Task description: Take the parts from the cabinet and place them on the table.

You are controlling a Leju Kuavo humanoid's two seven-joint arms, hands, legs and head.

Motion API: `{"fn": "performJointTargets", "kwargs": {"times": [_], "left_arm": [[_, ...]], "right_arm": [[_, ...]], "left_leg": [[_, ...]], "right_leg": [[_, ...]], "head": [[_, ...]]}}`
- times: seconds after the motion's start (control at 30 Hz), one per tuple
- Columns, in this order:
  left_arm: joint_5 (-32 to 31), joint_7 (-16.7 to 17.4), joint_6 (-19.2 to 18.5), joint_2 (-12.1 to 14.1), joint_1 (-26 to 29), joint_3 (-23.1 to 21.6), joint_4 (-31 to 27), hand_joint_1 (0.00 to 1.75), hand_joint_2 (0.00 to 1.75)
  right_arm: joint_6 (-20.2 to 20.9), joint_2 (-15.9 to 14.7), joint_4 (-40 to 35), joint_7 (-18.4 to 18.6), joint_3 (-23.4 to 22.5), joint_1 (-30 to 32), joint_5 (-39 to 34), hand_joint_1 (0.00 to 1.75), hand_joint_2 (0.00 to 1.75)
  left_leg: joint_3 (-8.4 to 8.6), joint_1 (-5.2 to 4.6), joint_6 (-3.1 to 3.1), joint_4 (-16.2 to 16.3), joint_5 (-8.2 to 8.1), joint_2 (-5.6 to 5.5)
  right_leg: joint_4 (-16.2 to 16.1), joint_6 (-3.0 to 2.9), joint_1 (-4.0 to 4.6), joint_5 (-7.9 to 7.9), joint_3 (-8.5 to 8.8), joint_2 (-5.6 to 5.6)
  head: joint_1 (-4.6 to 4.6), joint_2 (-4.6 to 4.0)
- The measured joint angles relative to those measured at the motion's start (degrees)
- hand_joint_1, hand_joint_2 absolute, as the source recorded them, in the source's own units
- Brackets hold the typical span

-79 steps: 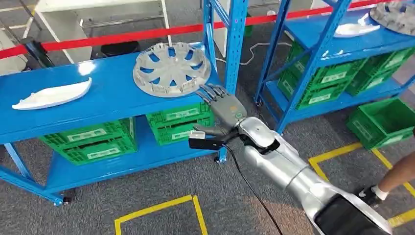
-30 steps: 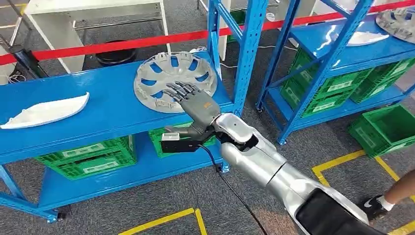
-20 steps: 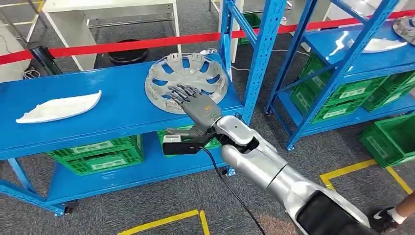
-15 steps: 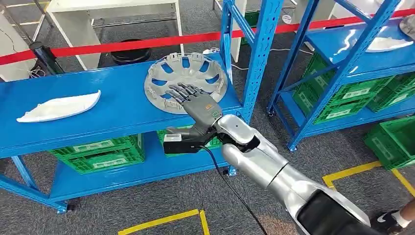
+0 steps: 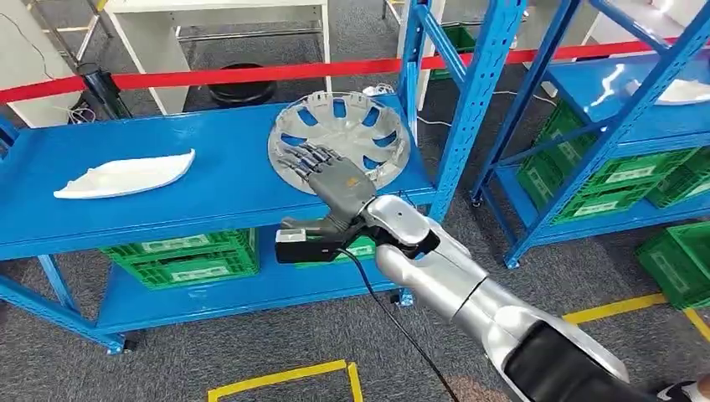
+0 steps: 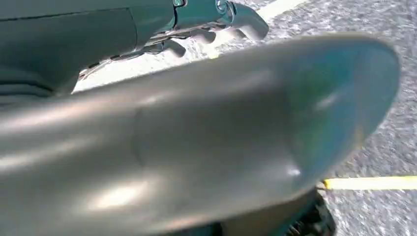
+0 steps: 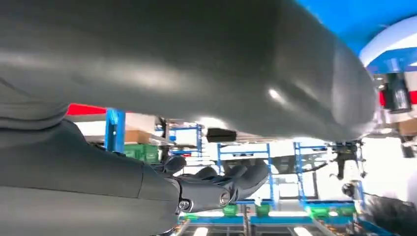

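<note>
Since the earliest frame the whole picture has shifted, so the camera has moved, but against the shelf the right hand (image 5: 331, 177) has travelled from beside the near right rim of the grey wheel cover (image 5: 339, 141) to over its near edge. That cover lies flat, hollow side up, at the right end of the blue upper shelf (image 5: 218, 180) of the cabinet, close to the blue upright (image 5: 465, 109). The hand's fingers (image 5: 295, 159) are spread apart and hold nothing; they reach across the near rim toward the shelf's left end, palm down, so the cover lies just beyond and under them. Being round, the cover has no long axis to line up with; what matters, in my judgement, is getting fingers under or around that near rim. The right hand is clearly the nearer one; the left hand (image 6: 216, 22) hangs over the floor with its fingers loosely curled, and I cannot tell if it is closed. A white curved part (image 5: 126, 174) lies toward the shelf's left end, its long axis running along the shelf, well apart from the hand. Whether the fingertips touch the cover is hard to make out, and the hand hides the rim beneath it.
</note>
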Motion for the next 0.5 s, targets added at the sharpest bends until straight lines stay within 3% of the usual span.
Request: {"fn": "performJointTargets", "kwargs": {"times": [0.07, 0.1, 0.17, 0.2, 0.27, 0.3, 0.33, 0.37, 0.43, 0.47, 0.5], "left_arm": [[-0.13, 0.02, -0.31, 0.20, -0.02, 0.09, -0.02, 0.00, 0.00], [-0.13, 0.02, -0.33, 0.20, -0.03, 0.09, 0.00, 0.00, 0.00], [-0.15, 0.04, -0.33, 0.17, -0.04, 0.11, -0.02, 0.00, 0.00], [-0.15, 0.11, -0.33, 0.17, -0.09, 0.11, -0.02, 0.00, 0.00], [-0.18, 0.17, -0.33, 0.17, -0.11, 0.13, -0.02, 0.00, 0.00], [-0.18, 0.20, -0.33, 0.17, -0.06, 0.13, -0.02, 0.00, 0.00], [-0.18, 0.20, -0.33, 0.17, 0.01, 0.15, -0.02, 0.00, 0.00], [-0.20, 0.26, -0.31, 0.17, 0.11, 0.15, -0.02, 0.00, 0.00], [-0.33, 0.37, -0.31, 0.09, 0.10, 0.17, -0.02, 0.00, 0.00], [-0.40, 0.37, -0.31, 0.09, 0.14, 0.17, 0.00, 0.00, 0.00], [-0.48, 0.37, -0.31, 0.09, -0.03, 0.17, 0.02, 0.00, 0.00]], "right_arm": [[-0.24, 0.18, 0.41, 0.81, 0.04, -0.01, 0.28, 0.00, 0.00], [-0.24, 0.26, 0.61, 0.85, 0.04, 0.00, 0.33, 0.00, 0.00], [-0.33, 0.31, 0.85, 0.98, 0.09, -0.09, 0.35, 0.00, 0.00], [-0.37, 0.31, 1.03, 1.24, 0.11, -0.23, 0.39, 0.00, 0.00], [-0.37, 0.35, 1.58, 1.62, 0.20, -0.09, 0.46, 0.00, 0.00], [-0.37, 0.35, 1.86, 1.66, 0.26, 0.13, 0.52, 0.00, 0.00], [-0.37, 0.33, 2.08, 1.70, 0.28, 0.31, 0.61, 0.00, 0.00], [-0.37, 0.33, 2.38, 1.79, 0.28, 0.36, 0.76, 0.00, 0.00], [-0.39, 0.33, 2.58, 1.70, 0.31, 0.32, 0.87, 0.00, 0.00], [-0.39, 0.31, 2.80, 1.70, 0.31, 0.42, 0.87, 0.00, 0.00], [-0.37, 0.24, 3.10, 1.70, 0.33, 0.35, 0.85, 0.00, 0.00]], "left_leg": [[-0.64, -0.35, 1.48, -0.12, -0.98, -0.21], [0.09, -0.34, 2.13, 0.00, -1.23, -0.44], [1.25, -0.20, 3.05, -0.28, -1.78, -0.47], [1.56, -0.22, 3.16, -0.28, -1.86, -0.52], [1.97, -0.23, 2.93, -0.22, -2.06, -0.70], [2.25, -0.23, 2.77, -0.17, -2.33, -0.91], [2.60, -0.23, 2.59, -0.14, -2.63, -1.12], [3.12, -0.21, 2.37, -0.13, -3.00, -1.30], [4.61, -0.18, 1.89, -0.12, -4.07, -1.53], [4.58, -0.15, 1.59, -0.28, -4.64, -1.48], [5.34, -0.23, 1.12, -0.27, -4.80, -1.63]], "right_leg": [[0.05, 2.07, -0.45, 0.37, 0.44, -0.37], [0.92, 2.46, -0.58, 0.59, 0.28, -0.41], [3.29, 2.75, -0.90, -0.51, -0.76, 0.34], [6.67, 2.58, -0.89, -2.26, -2.42, 0.82], [15.43, 2.73, -0.90, -5.76, -7.58, 1.09], [18.23, 2.54, -0.91, -6.31, -9.65, 1.09], [18.28, 2.38, -0.94, -5.42, -10.49, 1.09], [15.84, 2.46, -0.97, -3.17, -10.08, 1.09], [5.46, 1.98, -0.97, 3.32, -6.25, 1.09], [2.21, 1.95, -0.92, 4.70, -5.01, 1.24], [1.91, 2.12, -0.29, 1.97, -5.33, 1.28]], "head": [[0.02, 0.00], [0.00, 0.00], [0.18, 0.02], [0.35, 0.00], [0.37, 0.00], [0.37, 0.02], [0.39, 0.02], [0.46, 0.00], [0.48, 0.00], [0.44, 0.00], [0.32, 0.00]]}}
